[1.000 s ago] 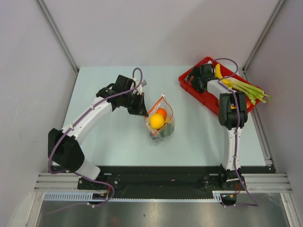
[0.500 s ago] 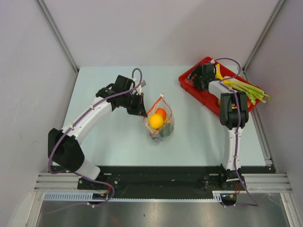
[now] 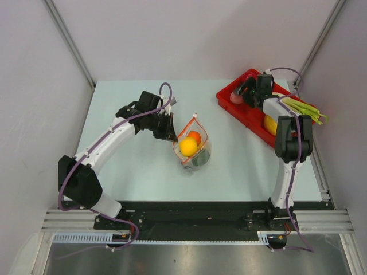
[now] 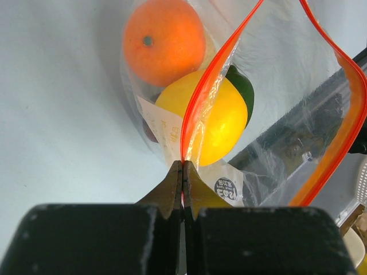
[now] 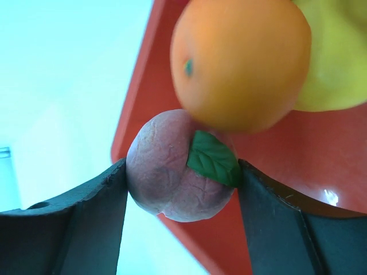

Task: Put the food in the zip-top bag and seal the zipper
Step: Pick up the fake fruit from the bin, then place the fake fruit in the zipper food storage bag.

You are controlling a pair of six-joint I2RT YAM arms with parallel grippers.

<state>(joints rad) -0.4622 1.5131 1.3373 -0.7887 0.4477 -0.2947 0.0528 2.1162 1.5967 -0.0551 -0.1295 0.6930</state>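
The clear zip-top bag (image 3: 195, 150) stands mid-table with its mouth open. It holds an orange fruit (image 4: 164, 40), a yellow fruit (image 4: 221, 120) and something dark green (image 4: 245, 93). My left gripper (image 3: 171, 136) is shut on the bag's orange-red zipper (image 4: 211, 86) at one end of the mouth; in the left wrist view the gripper (image 4: 183, 167) pinches the strip. My right gripper (image 3: 241, 95) is over the red tray (image 3: 228, 104), shut on a pinkish-purple fruit (image 5: 172, 172) with a green leaf. The fruit also shows in the top view (image 3: 235, 98).
In the right wrist view an orange fruit (image 5: 241, 63) and a yellow item (image 5: 338, 57) lie in the red tray (image 5: 275, 166) just beyond the held fruit. Green stalks (image 3: 307, 110) overhang the tray's right end. Grey walls stand on both sides of the table.
My right arm has swung to the right and its gripper has shifted in the tray; the pinkish fruit now shows between its fingers. The left arm and bag have stayed put.
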